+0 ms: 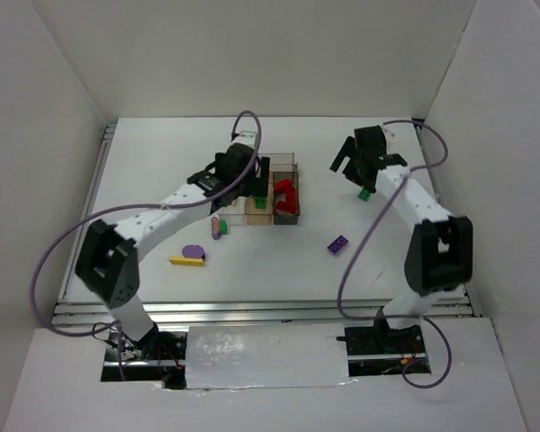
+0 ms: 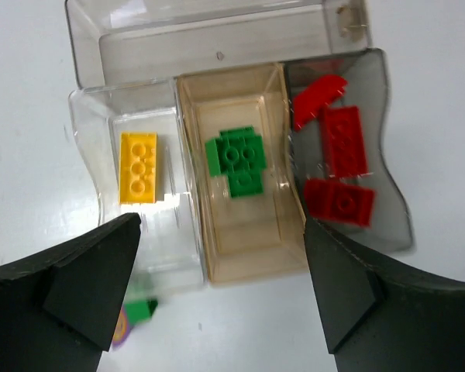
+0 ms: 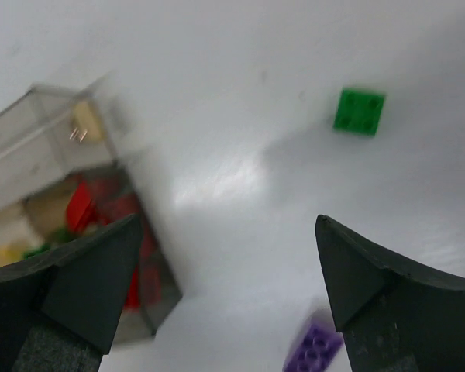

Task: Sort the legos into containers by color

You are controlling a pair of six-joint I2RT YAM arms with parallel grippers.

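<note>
My left gripper (image 1: pixel 257 180) hovers open and empty over the containers (image 1: pixel 284 163). In the left wrist view it (image 2: pixel 221 287) frames a clear bin with a yellow brick (image 2: pixel 139 167), a tan bin with green legos (image 2: pixel 236 159), and a dark-grey bin with red legos (image 2: pixel 341 167). The wider clear compartment (image 2: pixel 217 46) behind holds nothing. My right gripper (image 1: pixel 348 166) is open and empty above the table. A green lego (image 3: pixel 359 111) lies ahead of it and a purple brick (image 3: pixel 314 349) lies near its right finger.
Loose on the table are the green lego (image 1: pixel 364 193), the purple brick (image 1: pixel 338 244), a yellow brick with a purple oval (image 1: pixel 189 256), and a small green-and-purple cluster (image 1: pixel 219 227) just left of the bins. White walls enclose the table.
</note>
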